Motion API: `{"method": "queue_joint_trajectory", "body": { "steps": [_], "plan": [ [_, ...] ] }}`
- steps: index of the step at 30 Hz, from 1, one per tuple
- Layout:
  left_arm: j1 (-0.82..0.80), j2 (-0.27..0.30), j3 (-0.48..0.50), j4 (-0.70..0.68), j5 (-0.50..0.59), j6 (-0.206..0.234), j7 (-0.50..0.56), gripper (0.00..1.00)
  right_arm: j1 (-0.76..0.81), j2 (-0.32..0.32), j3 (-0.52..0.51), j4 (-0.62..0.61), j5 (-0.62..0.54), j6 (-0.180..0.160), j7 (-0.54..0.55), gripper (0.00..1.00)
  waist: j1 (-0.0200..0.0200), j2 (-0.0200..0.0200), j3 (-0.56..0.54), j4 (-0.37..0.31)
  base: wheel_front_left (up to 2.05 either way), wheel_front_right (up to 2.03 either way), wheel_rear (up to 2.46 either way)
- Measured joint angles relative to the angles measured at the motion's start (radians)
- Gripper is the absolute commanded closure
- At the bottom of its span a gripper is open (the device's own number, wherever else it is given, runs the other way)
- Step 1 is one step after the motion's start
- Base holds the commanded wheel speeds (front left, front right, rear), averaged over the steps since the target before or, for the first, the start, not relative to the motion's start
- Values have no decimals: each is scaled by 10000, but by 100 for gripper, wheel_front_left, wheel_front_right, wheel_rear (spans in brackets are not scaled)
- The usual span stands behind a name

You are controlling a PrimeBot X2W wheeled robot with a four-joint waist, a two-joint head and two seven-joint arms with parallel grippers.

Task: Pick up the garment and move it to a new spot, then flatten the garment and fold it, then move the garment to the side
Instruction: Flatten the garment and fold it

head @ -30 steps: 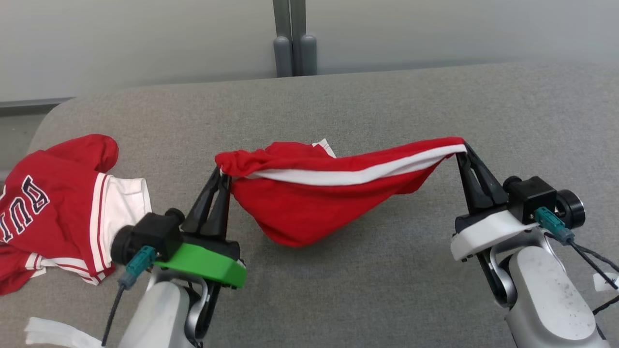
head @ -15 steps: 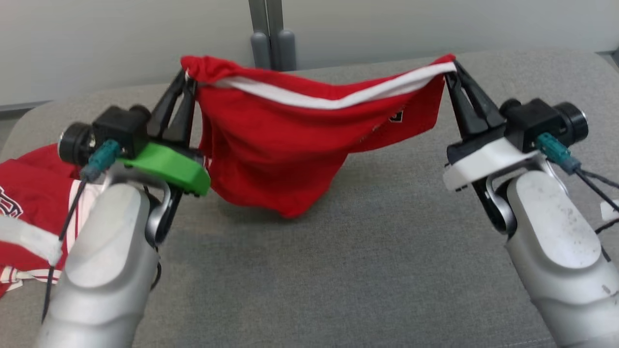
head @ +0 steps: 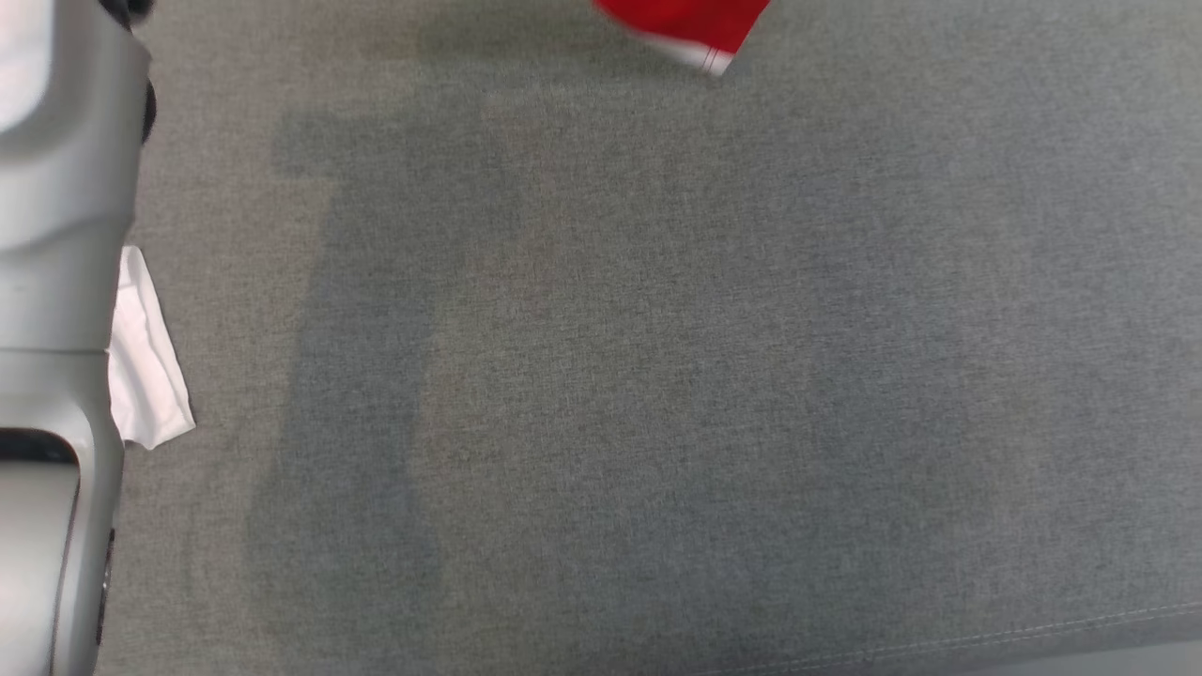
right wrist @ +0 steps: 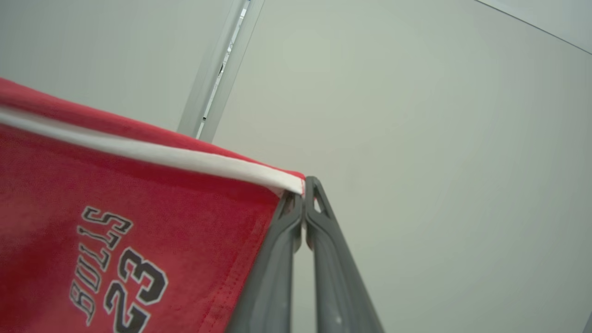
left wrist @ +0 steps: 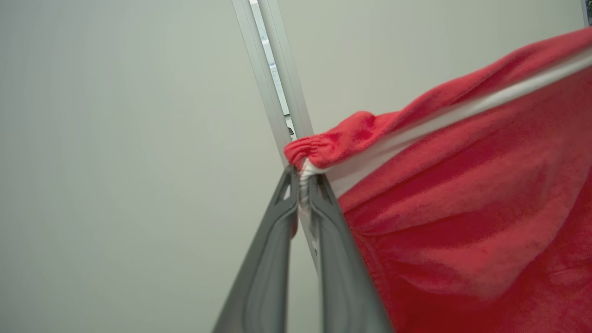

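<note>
The garment is red cloth with a white band along its top edge, and it hangs stretched between my two grippers in front of a pale wall. In the left wrist view my left gripper is shut on a bunched end of the garment. The right wrist view has my right gripper shut on the other end, where the garment carries a black "BULLS 23" print. The garment's lowest tip dangles at the top edge of the head view, above the grey surface.
My pale left forearm runs down the left edge of the head view, with a scrap of white cloth lying beside it on the grey surface. A grey post runs up the wall behind the garment.
Both grippers have lifted the garment well up off the grey surface, still stretched between them. The head camera has tipped down, so the picture has shifted to the surface below.
</note>
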Motion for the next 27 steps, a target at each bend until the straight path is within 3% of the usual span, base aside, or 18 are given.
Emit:
{"method": "queue_joint_trajectory", "body": {
  "steps": [4, 9, 16, 27],
  "plan": [
    [-739, -196, 159, 234, 111, 123, -140, 100, -686, -2, -671, 67, -740, 10, -2, 100, 0, 0, 688, 61, 0, 0, 0],
    [-364, -337, 600, 13, -12, 159, -157, 100, -569, 67, -905, -61, -926, 13, -4, 100, 0, 0, 1337, 143, 0, 0, 0],
    [2877, -911, 1430, 316, -587, 61, -155, 100, 2708, 372, -456, -541, -90, 73, -2, 100, 0, 0, 1694, 58, 0, 0, 0],
    [7334, -1603, 2274, 98, -750, -205, -157, 100, 7496, 543, 232, -1168, 1287, 73, 2, 100, -2, 0, 603, -71, 0, 0, 0]
  ]
}}
